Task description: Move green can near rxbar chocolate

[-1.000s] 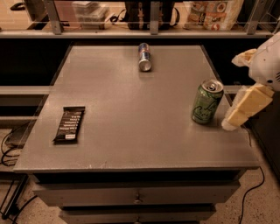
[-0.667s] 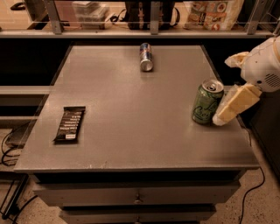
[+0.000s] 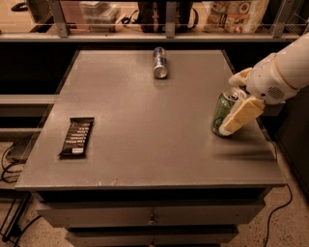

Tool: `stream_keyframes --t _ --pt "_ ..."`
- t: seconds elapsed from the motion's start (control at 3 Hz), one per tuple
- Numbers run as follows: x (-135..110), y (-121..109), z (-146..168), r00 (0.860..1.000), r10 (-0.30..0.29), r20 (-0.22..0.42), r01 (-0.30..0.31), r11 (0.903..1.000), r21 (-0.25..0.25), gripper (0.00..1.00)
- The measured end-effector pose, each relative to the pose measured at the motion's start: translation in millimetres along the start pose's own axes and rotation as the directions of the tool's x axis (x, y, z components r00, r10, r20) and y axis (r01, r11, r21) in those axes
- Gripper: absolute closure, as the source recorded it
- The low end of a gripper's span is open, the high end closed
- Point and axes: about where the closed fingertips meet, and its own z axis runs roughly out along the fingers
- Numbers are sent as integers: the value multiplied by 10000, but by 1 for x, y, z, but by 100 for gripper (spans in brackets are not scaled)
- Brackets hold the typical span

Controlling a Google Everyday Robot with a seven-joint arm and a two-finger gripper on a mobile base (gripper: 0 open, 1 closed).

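Note:
The green can (image 3: 221,116) stands upright near the table's right edge. My gripper (image 3: 231,104) reaches in from the right and straddles the can: one cream finger (image 3: 240,116) lies across the can's front right side, and the other fingertip (image 3: 237,78) shows just behind its silver top. The fingers look spread, with the can between them. The rxbar chocolate (image 3: 77,136), a flat black wrapper with white text, lies near the table's left edge, far from the can.
A slim blue-and-silver can (image 3: 160,62) lies on its side at the back middle of the grey table (image 3: 145,144). A shelf with bags and boxes (image 3: 236,12) runs behind the table. Cables hang at the lower left and right.
My gripper has moved left, from beside the can to around it. The can, the bar and the lying can have not moved.

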Motion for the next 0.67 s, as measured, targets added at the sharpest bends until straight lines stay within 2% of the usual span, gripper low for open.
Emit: stream_keyframes --t 0.33,0.67 --pt "2 -2 8 9997 -5 -228 1 9999 -150 39" --pt "-9 1 10 9986 -296 -449 280 9990 -360 62"
